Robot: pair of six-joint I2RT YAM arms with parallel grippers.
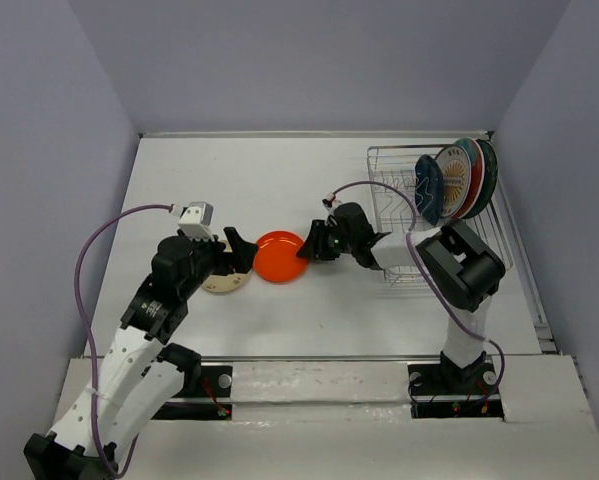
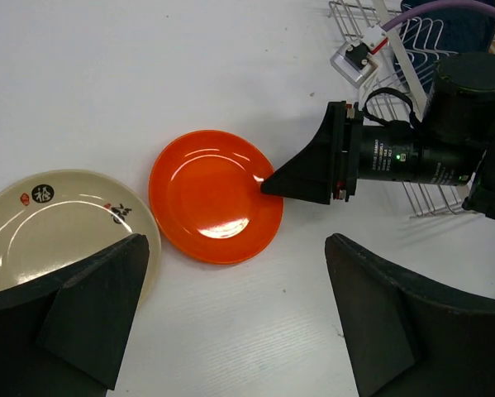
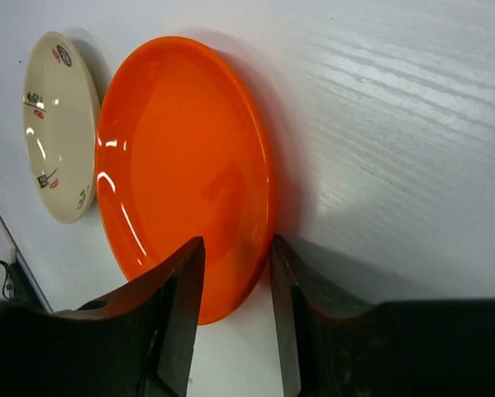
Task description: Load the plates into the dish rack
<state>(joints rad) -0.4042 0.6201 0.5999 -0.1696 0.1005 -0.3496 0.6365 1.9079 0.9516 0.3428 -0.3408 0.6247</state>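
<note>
**Rim in the jaws.** At the middle of the table, the right gripper (image 3: pixel 236 256) meets the orange plate (image 1: pixel 279 256), which lies flat at the gripper's 9 o'clock as we look down from above. Its jaws stand part-way apart, astride the plate's 3 o'clock rim. One finger reaches over the dish's inner face and the other sits just outside the edge, close against it. A strip of orange shows between them, so we judge the rim not clamped and nothing held.

The plate is round and offers no long axis. What counts, in our view, is that the rim runs between the fingers, across their closing line.

The left gripper (image 2: pixel 237 256) hangs fully spread and empty at the plate's 9 o'clock, above the cream plate (image 1: pixel 226 281), whose edge lies just beside the orange one. The right arm is the nearer to both the orange plate and the dish rack (image 1: pixel 394 175). The rack stands at that plate's 2 o'clock, well apart, with five plates (image 1: pixel 459 180) upright at its far-right end. We expect a pinch, a lift and a swing toward 2 o'clock.
</note>
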